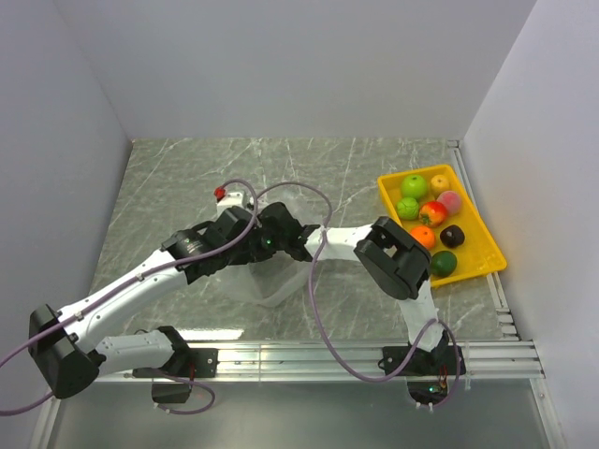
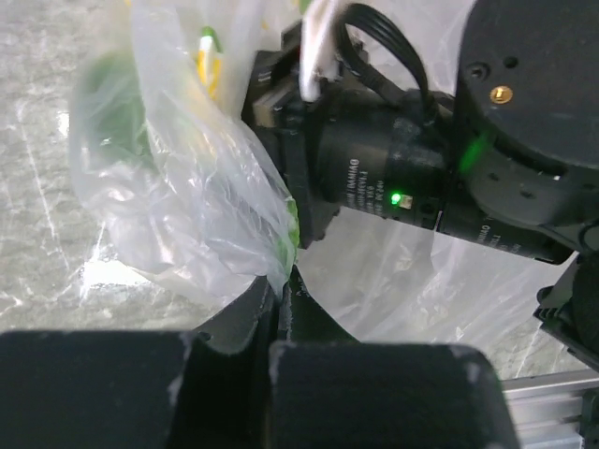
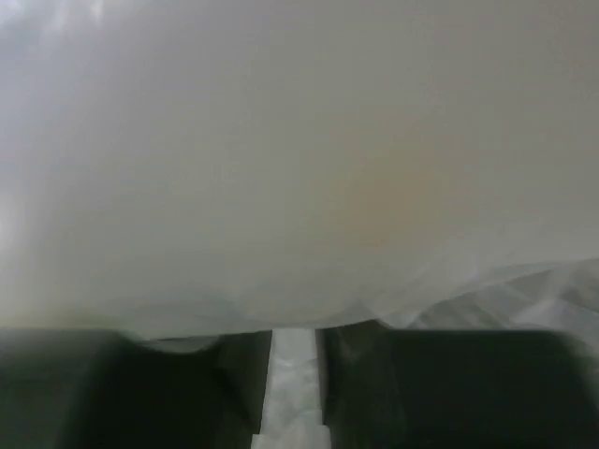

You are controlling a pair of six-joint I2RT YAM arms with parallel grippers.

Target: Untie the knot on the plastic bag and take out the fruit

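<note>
Top view: your left arm (image 1: 140,281) and right arm (image 1: 393,257) meet over the plastic bag (image 1: 267,285), mid-table, left of the yellow tray (image 1: 479,248).

Left wrist: the left gripper (image 2: 283,290), pressed together, pinches thin, crinkly clear film. The bag bulges up-left, with a green fruit (image 2: 103,103) inside.

Right wrist: film lies directly ahead of the right gripper (image 3: 295,360). Its jaws are narrowly apart and you cannot tell if they grip. The knot isn't discernible.

Counted 1 plastic bag (image 2: 187,206) and 1 yellow tray (image 1: 482,234). Tray held 8 fruits (image 1: 423,236): 3 green, 5 other colours.
</note>
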